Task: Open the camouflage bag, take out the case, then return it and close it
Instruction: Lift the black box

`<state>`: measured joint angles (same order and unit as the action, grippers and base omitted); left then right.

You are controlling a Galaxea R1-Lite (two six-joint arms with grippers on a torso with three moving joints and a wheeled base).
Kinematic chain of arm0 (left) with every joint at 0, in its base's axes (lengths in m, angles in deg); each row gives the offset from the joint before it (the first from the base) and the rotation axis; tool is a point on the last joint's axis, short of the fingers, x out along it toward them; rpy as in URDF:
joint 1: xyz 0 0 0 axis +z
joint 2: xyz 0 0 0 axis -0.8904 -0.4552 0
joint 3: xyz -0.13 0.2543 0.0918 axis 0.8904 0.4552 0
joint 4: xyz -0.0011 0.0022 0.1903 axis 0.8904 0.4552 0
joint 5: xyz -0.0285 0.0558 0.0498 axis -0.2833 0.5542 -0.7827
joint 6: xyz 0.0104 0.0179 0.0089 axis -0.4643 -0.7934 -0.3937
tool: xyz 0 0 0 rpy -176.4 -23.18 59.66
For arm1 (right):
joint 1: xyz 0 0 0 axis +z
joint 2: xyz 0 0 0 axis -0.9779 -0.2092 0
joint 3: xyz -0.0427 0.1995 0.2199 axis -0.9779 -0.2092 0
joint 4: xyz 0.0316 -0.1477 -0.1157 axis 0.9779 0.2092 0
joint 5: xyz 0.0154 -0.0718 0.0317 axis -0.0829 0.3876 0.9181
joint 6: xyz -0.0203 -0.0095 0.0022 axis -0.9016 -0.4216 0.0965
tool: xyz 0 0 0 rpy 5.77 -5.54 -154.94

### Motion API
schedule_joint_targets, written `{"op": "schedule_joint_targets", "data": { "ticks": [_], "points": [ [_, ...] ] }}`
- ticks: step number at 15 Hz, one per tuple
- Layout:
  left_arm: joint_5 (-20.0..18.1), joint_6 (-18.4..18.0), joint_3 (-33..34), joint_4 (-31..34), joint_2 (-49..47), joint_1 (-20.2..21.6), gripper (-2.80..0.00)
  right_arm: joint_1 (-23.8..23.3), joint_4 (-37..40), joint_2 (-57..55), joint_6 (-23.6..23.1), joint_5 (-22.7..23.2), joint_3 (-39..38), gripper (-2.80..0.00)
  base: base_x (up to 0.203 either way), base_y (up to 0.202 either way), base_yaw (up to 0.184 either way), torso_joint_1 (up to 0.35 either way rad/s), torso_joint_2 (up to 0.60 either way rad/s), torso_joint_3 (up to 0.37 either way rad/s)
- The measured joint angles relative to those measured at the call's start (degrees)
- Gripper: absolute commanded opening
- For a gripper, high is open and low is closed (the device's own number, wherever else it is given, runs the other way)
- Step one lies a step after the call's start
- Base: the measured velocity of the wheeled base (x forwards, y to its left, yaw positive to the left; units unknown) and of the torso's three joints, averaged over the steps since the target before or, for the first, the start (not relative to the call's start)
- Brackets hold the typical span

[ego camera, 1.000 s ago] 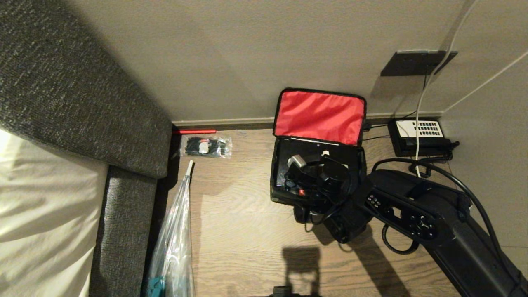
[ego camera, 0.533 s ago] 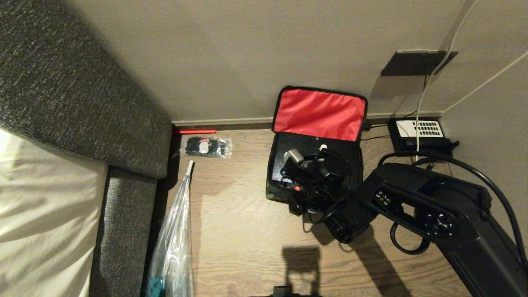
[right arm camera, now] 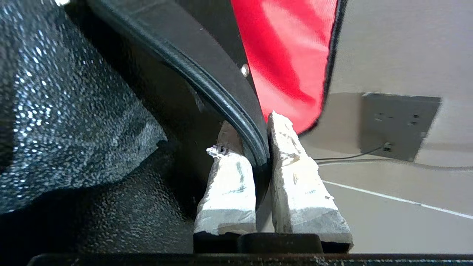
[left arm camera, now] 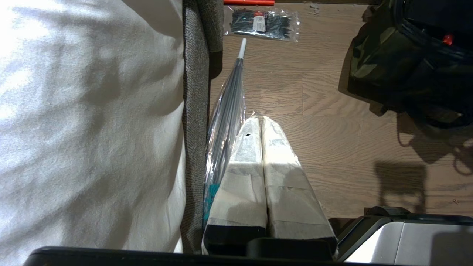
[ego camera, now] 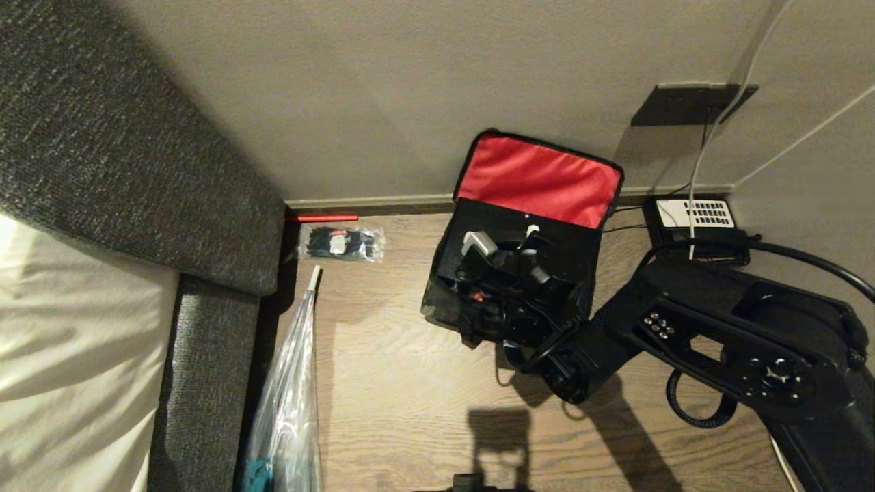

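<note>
- One camouflage bag (ego camera: 448, 304) on the wooden floor (ego camera: 396, 383) by the wall, red lid up.
- One case (right arm camera: 207, 74), its rim pinched by the right gripper (right arm camera: 258, 147) inside the bag.
- Left gripper (left arm camera: 261, 123) closed, empty.
- One telephone (ego camera: 694, 219).

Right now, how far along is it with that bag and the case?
Opening looks done: the camouflage bag stands with its red lid flipped back. In hand: the right gripper is shut on the black edge of the case, inside the bag. Whether it is going out or back in, I cannot tell. Left: closing the bag. The left gripper hangs idle over the floor.
</note>
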<state>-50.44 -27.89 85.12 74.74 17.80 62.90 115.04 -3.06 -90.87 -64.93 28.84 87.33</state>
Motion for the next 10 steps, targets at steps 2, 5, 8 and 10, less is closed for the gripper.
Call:
{"op": "schedule_joint_targets", "data": {
  "ticks": [2,5,8,10],
  "points": [
    [0.0,0.0,0.0,0.0,0.0,0.0,-2.8,0.1,0.0,0.5,0.0,-0.5,-0.3,-2.8,0.0,0.0,0.0,0.0,0.0,0.0],
    [0.0,0.0,0.0,0.0,0.0,0.0,-2.8,0.1,0.1,0.1,0.9,-1.2,-0.6,-2.8,0.0,0.0,0.0,0.0,0.0,0.0],
    [0.0,0.0,0.0,0.0,0.0,0.0,-2.8,0.1,0.1,-0.9,2.9,-1.2,0.0,-2.8,0.0,0.0,0.0,0.0,0.0,0.0],
    [0.0,0.0,0.0,0.0,0.0,0.0,-2.8,-0.2,0.0,-2.3,3.6,-1.0,0.9,-2.8,0.0,0.0,0.0,0.0,0.0,0.0]
  ]
}}
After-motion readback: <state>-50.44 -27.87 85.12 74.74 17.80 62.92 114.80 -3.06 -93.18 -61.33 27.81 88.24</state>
